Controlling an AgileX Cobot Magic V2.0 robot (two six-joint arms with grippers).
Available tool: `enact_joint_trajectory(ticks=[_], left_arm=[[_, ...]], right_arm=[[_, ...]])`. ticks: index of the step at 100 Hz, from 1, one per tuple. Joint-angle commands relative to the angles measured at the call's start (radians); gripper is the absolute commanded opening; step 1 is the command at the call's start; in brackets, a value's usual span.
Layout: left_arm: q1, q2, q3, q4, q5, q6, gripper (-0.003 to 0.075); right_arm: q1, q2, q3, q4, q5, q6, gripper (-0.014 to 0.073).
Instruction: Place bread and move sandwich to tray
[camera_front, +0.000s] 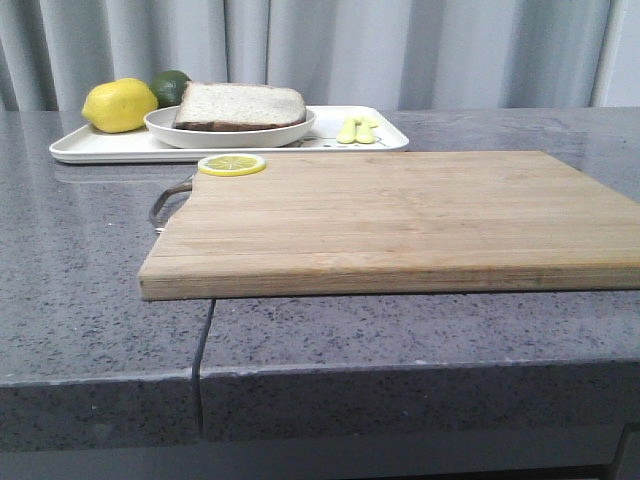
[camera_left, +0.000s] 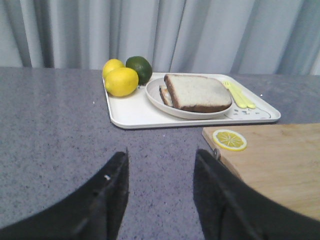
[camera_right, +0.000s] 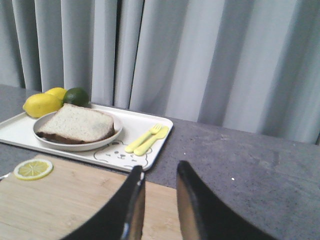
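The sandwich (camera_front: 240, 105) lies on a round white plate (camera_front: 165, 128) on the white tray (camera_front: 100, 148) at the back left. A thick bread slice (camera_left: 197, 92) with a brown crust is its top layer, and the egg filling is hidden. The sandwich also shows in the right wrist view (camera_right: 75, 124), on the tray (camera_right: 15, 130). My left gripper (camera_left: 160, 160) is open and empty above the grey counter, short of the tray (camera_left: 135, 112). My right gripper (camera_right: 159, 172) is open and empty over the far edge of the cutting board. Neither gripper shows in the front view.
A light wooden cutting board (camera_front: 400, 215) lies mid-table with a lemon slice (camera_front: 231, 164) on its far left corner. On the tray are two lemons (camera_left: 121, 81), a lime (camera_left: 139, 68) and yellow cutlery (camera_front: 357, 130). Grey curtains hang behind.
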Motion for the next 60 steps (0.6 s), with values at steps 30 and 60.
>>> enact_joint_trajectory(ticks=[30, 60], left_arm=[[-0.006, -0.003, 0.049, -0.021, -0.154, 0.001, 0.0251], [-0.006, -0.003, 0.049, -0.019, -0.187, 0.001, -0.0020]], right_arm=[[-0.004, -0.001, 0.011, -0.008, -0.070, -0.025, 0.0141], [-0.004, -0.001, 0.011, -0.007, -0.068, -0.025, -0.0070]])
